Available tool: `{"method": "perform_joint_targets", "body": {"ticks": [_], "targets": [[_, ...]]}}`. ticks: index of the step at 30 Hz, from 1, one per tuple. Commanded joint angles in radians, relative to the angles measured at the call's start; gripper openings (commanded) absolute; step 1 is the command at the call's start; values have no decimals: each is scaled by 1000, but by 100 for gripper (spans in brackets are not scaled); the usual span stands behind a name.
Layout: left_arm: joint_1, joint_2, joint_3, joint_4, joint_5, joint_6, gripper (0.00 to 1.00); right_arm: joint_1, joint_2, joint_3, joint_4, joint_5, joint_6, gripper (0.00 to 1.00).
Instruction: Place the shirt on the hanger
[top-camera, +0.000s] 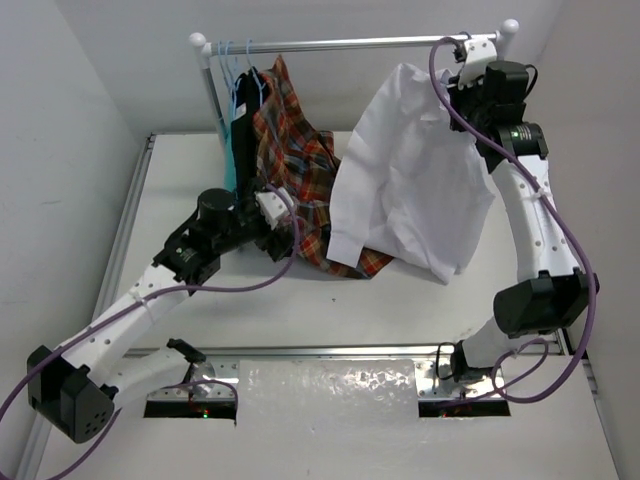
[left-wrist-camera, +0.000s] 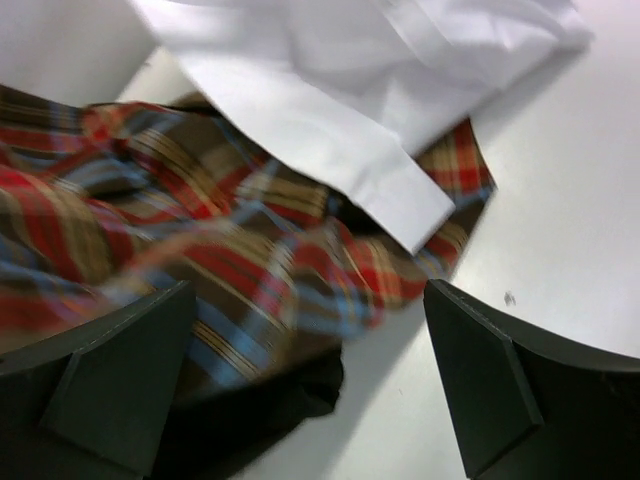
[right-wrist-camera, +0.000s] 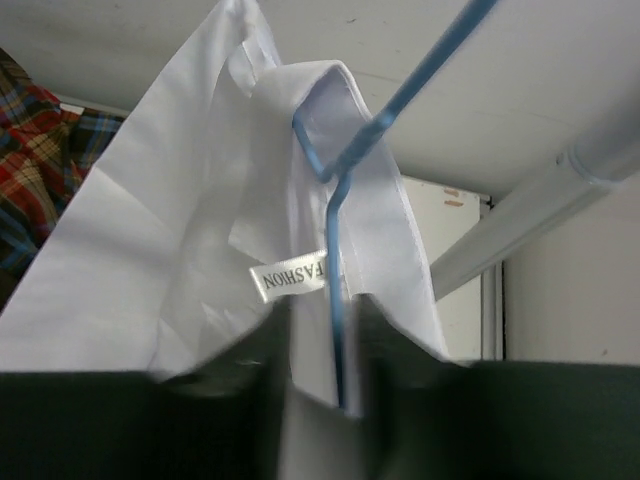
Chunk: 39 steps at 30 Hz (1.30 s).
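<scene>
The white shirt (top-camera: 410, 180) hangs at my right gripper (top-camera: 462, 72), high up just under the rail, with its hem trailing on the table. In the right wrist view the light-blue wire hanger (right-wrist-camera: 336, 250) runs inside the shirt's collar (right-wrist-camera: 300, 150) by the "FASHION" label. My right gripper (right-wrist-camera: 332, 345) is opening around the hanger wire and the collar cloth. The hanger's hook end rises out of the top of that view. My left gripper (top-camera: 283, 222) is open and empty, low over the plaid shirt. A white cuff (left-wrist-camera: 390, 190) lies ahead of its jaws (left-wrist-camera: 308, 310).
A red-orange plaid shirt (top-camera: 300, 170) hangs from the rail (top-camera: 350, 43) and spreads across the table under the white shirt. Dark and teal garments (top-camera: 240, 125) hang at the rail's left end. A black garment (left-wrist-camera: 270, 400) lies under the plaid. The rail (right-wrist-camera: 540, 200) passes close to my right gripper.
</scene>
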<state>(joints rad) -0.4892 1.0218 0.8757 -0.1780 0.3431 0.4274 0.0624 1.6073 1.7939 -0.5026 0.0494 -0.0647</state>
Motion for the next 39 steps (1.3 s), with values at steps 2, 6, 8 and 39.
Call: {"method": "perform_joint_targets", "body": {"ticks": [2, 6, 8, 39], "targets": [[1, -91, -104, 20, 122, 152, 96, 2, -95, -59, -2, 0, -23, 47], [1, -126, -161, 6, 158, 189, 96, 2, -217, -140, 4, -26, -30, 99], [1, -135, -173, -20, 166, 233, 96, 2, -262, -171, -17, -36, -23, 99], [1, -192, -529, 74, -144, 320, 96, 132, -690, -1338, 619, -201, 244, 46]]}}
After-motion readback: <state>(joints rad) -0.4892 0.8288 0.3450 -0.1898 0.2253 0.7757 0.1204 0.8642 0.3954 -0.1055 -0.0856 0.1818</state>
